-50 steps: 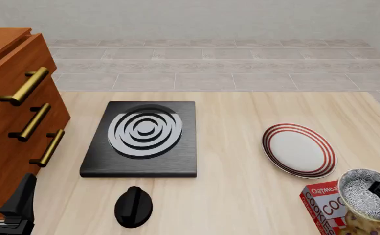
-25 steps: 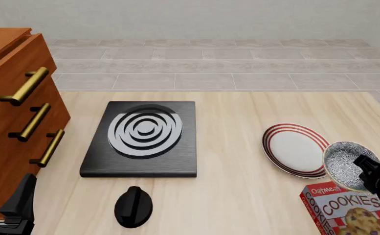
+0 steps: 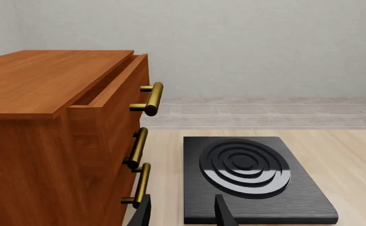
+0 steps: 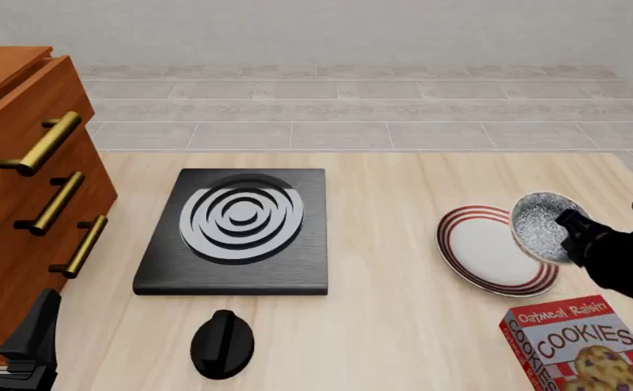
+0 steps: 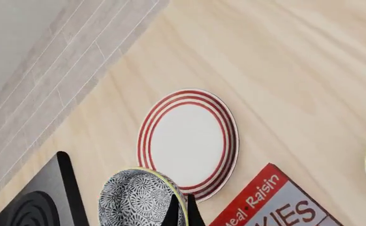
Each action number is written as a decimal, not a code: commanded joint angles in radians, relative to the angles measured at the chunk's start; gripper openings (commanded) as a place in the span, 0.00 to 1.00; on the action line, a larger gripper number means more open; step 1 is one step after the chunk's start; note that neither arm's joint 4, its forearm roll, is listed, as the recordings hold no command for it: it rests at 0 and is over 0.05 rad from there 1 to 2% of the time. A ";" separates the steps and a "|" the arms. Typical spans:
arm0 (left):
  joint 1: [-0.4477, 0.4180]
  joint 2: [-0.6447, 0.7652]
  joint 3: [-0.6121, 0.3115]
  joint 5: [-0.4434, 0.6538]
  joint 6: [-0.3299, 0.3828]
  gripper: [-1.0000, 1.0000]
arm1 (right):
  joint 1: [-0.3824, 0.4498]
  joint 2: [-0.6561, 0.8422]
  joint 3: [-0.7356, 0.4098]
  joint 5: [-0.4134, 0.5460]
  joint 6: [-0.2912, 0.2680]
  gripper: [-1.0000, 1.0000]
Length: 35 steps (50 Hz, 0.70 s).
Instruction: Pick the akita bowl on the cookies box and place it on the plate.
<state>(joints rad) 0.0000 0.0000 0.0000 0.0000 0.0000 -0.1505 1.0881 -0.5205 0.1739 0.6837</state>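
the right tool point(image 4: 564, 221) pinches the rim of the akita bowl point(image 4: 541, 225), one finger inside and one outside, as the right wrist view shows with its fingers point(image 5: 184, 213) pressed tight on the edge. the bowl hangs tilted in the air over the right edge of the plate point(image 4: 479, 251), its speckled inside turned toward the camera; whether it touches the plate is hard to tell from the front view. the plate lies flat on the worktop point(image 4: 403, 326), and the cookies box point(image 4: 582, 346) sits near it at the worktop's near right corner, with nothing on top. the left tool point(image 3: 181, 214) hovers low at the near left, fingers spread and empty, beside the wooden drawer cabinet point(image 4: 23, 204) and facing the black slab with white rings point(image 4: 238, 230). a black knob point(image 4: 221, 344) lies just in front of the slab.
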 commanded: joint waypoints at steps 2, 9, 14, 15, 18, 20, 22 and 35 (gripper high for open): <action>0.000 0.000 0.000 0.000 0.000 1.00 | 0.039 0.121 -0.055 -0.089 0.044 0.00; 0.000 0.000 0.000 0.000 0.000 1.00 | 0.044 0.237 -0.090 -0.140 0.055 0.00; 0.000 0.000 0.000 0.000 0.000 1.00 | 0.065 0.293 -0.113 -0.161 0.064 0.00; 0.000 0.000 0.000 0.000 0.000 1.00 | 0.063 0.301 -0.117 -0.164 0.064 0.00; 0.000 0.000 0.000 0.000 0.000 1.00 | 0.066 0.327 -0.126 -0.174 0.070 0.00; 0.000 0.000 0.000 0.000 0.000 1.00 | 0.067 0.333 -0.132 -0.174 0.073 0.00; 0.000 0.000 0.000 0.000 0.000 1.00 | 0.070 0.341 -0.140 -0.174 0.074 0.00; 0.000 0.000 0.000 0.000 0.000 1.00 | 0.063 0.453 -0.183 -0.206 0.095 0.00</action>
<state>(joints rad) 0.0000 0.0000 0.0000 0.0000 0.0000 -0.0870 1.4644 -0.6671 -0.0049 0.7608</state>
